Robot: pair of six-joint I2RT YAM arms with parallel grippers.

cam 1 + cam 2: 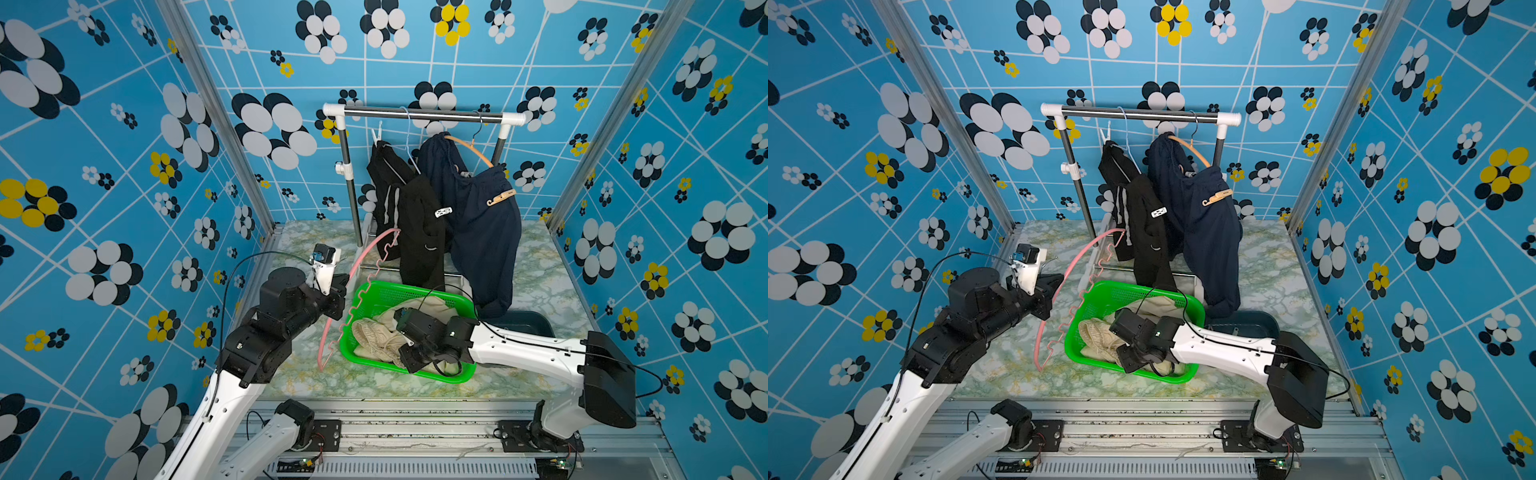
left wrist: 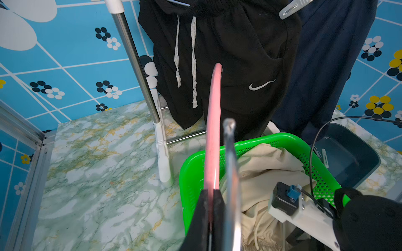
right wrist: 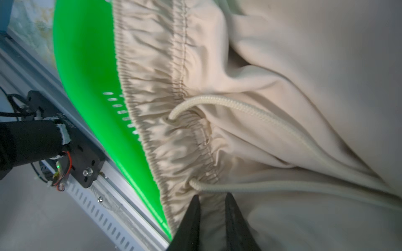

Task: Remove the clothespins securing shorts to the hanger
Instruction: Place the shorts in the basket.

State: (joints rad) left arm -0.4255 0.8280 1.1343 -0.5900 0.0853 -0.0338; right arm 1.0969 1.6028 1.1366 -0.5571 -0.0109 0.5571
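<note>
Clothespins: a white clothespin [image 1: 443, 212] grips the black shorts [image 1: 419, 232], a second pale clothespin [image 1: 377, 136] sits at their raised corner, and a wood-coloured clothespin [image 1: 501, 198] is on the navy shorts [image 1: 482, 232]. All three are well beyond both grippers, up at the rack [image 1: 419, 114].

Beige shorts [image 3: 261, 65]: off any hanger, heaped in the green basket [image 1: 399, 285], directly under the right gripper [image 3: 212, 202]. Its jaws stand narrowly apart with gathered waistband between them. I cannot tell whether the cloth is pinched or only touched. A drawstring lies just ahead of the tips.

Left gripper [image 2: 212, 195]: clamped on the bare pink hanger [image 2: 214, 108], which arcs away from the fingers toward the black shorts. No garment or pin is on it.

Judgement: the beige pair looks finished, and the step in hand is settling it in the basket. Two pairs remain pinned.

Next move calls for: the right gripper clear of the cloth, the pink hanger put aside, then a reach up and forward to the white clothespin, jaws squeezing its tail ends rather than the fabric.
</note>
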